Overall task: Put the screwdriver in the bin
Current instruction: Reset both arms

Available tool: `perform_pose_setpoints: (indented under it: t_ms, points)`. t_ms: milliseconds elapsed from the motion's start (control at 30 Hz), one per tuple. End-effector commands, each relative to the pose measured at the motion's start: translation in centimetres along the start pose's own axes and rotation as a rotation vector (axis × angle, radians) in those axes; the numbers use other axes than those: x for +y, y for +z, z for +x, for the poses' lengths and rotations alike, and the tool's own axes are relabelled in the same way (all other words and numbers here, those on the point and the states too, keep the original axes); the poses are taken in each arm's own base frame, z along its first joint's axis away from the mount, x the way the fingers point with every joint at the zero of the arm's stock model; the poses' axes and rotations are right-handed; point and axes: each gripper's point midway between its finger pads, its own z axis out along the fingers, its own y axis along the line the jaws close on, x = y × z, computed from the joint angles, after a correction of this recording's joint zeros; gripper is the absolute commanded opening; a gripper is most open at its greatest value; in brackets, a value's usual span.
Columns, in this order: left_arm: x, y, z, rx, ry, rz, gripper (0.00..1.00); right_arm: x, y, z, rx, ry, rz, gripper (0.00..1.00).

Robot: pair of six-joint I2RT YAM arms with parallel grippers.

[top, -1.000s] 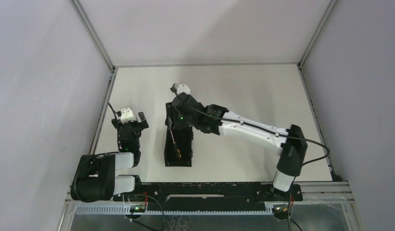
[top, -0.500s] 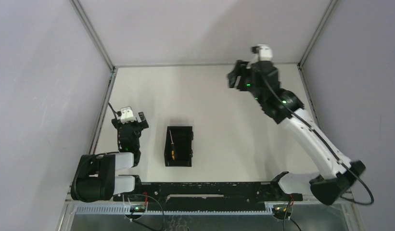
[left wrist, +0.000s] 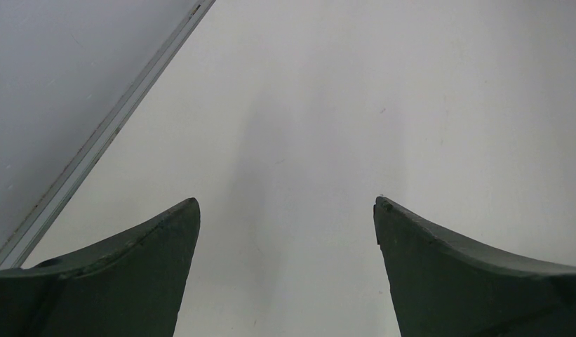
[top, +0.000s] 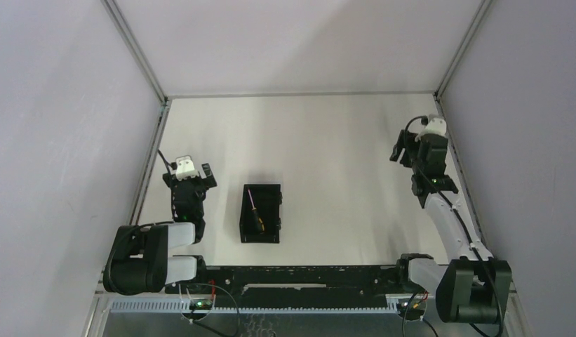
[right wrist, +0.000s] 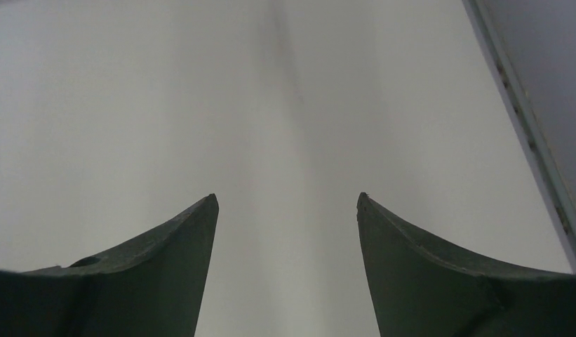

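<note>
Between the right fingers (right wrist: 158,274): what shows? (RM)

Bare table (right wrist: 285,105), nothing else. Right gripper (right wrist: 287,196) spread wide; neither tip touches anything. Rail (right wrist: 523,119) runs down the right edge of that view. (KL)

Left side? (RM)

Same entry. Left gripper (left wrist: 286,200) parted, left fingers (left wrist: 130,274) dark and curved, only bare table in the gap. (KL)

Positions, taken from the bin (top: 277,210)? (RM)

Left gripper: near the bin's left side, about level with its far end, not touching. Right gripper: well to the right of the bin and somewhat beyond its far end, close to the rail on that side. (KL)

Screwdriver (top: 255,210)? (RM)

Inside the bin, lying flat on the floor in its left half. Shaft points to the far end, orange-and-black handle toward the near end, axis slightly slanted against the bin's long side. Contact with the left wall: cannot tell from overhead. (KL)

Bin itself? (RM)

Upright, open top, long side running near to far. Right half of its floor bare. No gripper over it or touching it. (KL)
</note>
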Motion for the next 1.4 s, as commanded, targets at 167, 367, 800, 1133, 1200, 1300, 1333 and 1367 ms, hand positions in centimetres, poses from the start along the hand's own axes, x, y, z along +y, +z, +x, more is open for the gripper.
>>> perform_pose_setpoints:
  t_ms: [167, 367, 800, 1133, 1200, 1300, 1333, 1367]
  points:
    - [-0.1, 1.0, -3.8, -0.105, -0.018, -0.003, 0.98, -1.3, 2.7, 3.4, -0.197, -0.019, -0.041, 0.84]
    - [-0.2, 1.0, -3.8, -0.107, -0.018, -0.002, 0.98, -1.2, 3.4, 5.1, -0.259, 0.025, -0.085, 0.84]
    - [-0.1, 1.0, -3.8, -0.106, -0.018, -0.002, 0.98, -0.6, 4.4, 7.6, -0.292, -0.002, -0.096, 0.83]
    - [-0.1, 1.0, -3.7, -0.105, -0.017, -0.003, 0.98, -0.4, 4.8, 7.9, -0.259, -0.021, -0.093, 1.0]
    - [-0.1, 1.0, -3.8, -0.106, -0.018, -0.003, 0.98, -0.3, 4.8, 7.8, -0.262, -0.021, -0.094, 1.0]
    - [-0.1, 1.0, -3.8, -0.107, -0.018, -0.002, 0.98, -0.3, 4.8, 7.8, -0.262, -0.023, -0.096, 1.0]
    - [-0.1, 1.0, -3.8, -0.108, -0.019, -0.002, 0.98, -0.3, 4.8, 7.8, -0.264, -0.023, -0.095, 1.0]
    - [-0.1, 1.0, -3.8, -0.106, -0.018, -0.002, 0.98, -0.3, 4.8, 7.8, -0.263, -0.024, -0.095, 1.0]
